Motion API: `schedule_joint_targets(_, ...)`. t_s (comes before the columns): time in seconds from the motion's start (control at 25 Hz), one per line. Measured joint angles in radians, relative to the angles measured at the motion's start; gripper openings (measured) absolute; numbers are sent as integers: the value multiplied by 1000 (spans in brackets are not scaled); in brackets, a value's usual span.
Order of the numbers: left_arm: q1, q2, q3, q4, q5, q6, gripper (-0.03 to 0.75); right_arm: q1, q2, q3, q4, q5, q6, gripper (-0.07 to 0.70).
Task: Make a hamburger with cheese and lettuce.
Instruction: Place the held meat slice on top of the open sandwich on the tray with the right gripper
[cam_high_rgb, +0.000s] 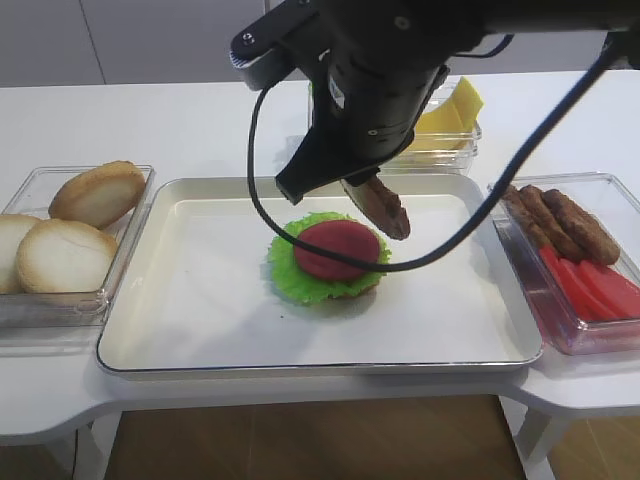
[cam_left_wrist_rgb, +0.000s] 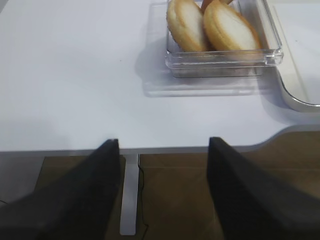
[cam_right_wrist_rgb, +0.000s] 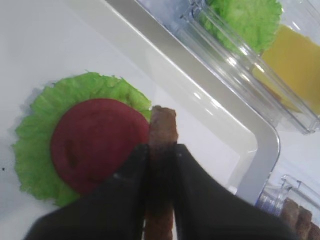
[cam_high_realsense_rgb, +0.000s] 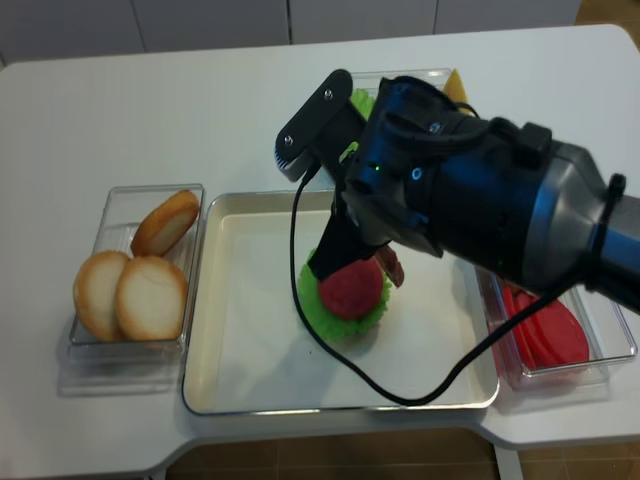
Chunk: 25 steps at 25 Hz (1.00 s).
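Right gripper (cam_right_wrist_rgb: 161, 165) has its fingers (cam_right_wrist_rgb: 127, 175) pinched narrow on a brown patty (cam_right_wrist_rgb: 162, 131), gripped by its edge so it hangs on end, just above and beside the right rim of the hamburger (cam_high_rgb: 330, 258). Hamburger so far: lettuce leaf (cam_right_wrist_rgb: 42, 130) with a red slice (cam_right_wrist_rgb: 92, 142) on top, sitting mid-tray, a bit toward the far edge of the tray (cam_high_rgb: 200, 330); bun base under the leaf barely shows. Step in hand looks like placing the patty; next move calls for shifting over the red slice, tipping the patty flat and letting go so it lands centred. Cheese (cam_high_rgb: 455, 108) waits in a clear box (cam_high_rgb: 440, 150) past the tray's far right corner, partly hidden by the arm. Left gripper (cam_left_wrist_rgb: 162, 192) hangs off the near left table edge, fingers wide apart, holding nothing, bun box (cam_left_wrist_rgb: 220, 55) ahead of it. Sausage box (cam_high_rgb: 560, 270) sits right of tray. Patty isn't touching the stack; most of it is hidden between the fingers in the wrist view.
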Motion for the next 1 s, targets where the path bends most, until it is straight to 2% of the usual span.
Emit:
schedule_joint_targets(0.24, 0, 0, 0, 0, 0, 0, 416, 2, 1, 0, -51, -4, 0, 119)
schedule_joint_targets(0.56, 0, 0, 0, 0, 0, 0, 416, 2, 4, 0, -66, -54, 0, 119)
schedule_joint_targets(1.0, 0, 0, 0, 0, 0, 0, 416, 2, 32, 0, -89, -49, -1, 119)
